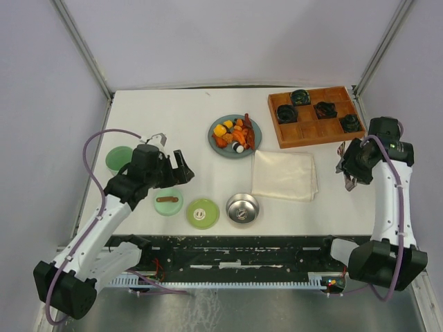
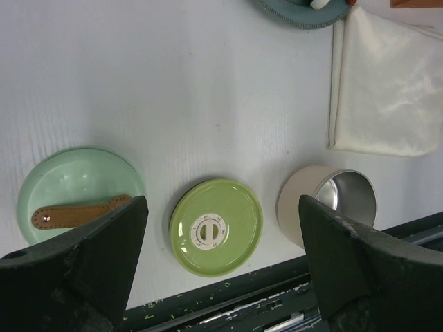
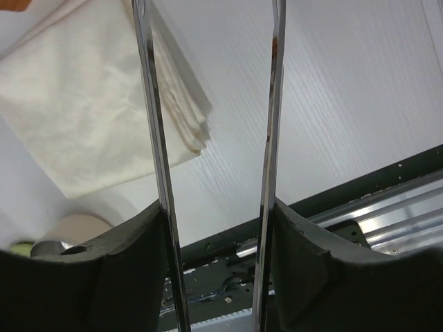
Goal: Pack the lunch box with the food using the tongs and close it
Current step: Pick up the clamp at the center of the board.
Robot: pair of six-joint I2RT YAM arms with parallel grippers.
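Found tongs pinched in right gripper right of cloth, arms partly spread, tips and any load unseen; bowl front-left of cloth uncovered, presumably for filling.

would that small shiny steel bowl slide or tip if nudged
The small round steel bowl looks empty and thin-walled, so it is probably light. A nudge would likely send it skidding over the smooth white table. It stands upright and squat, so tipping seems less likely than sliding. Its curved wall might slip between gripper fingers.
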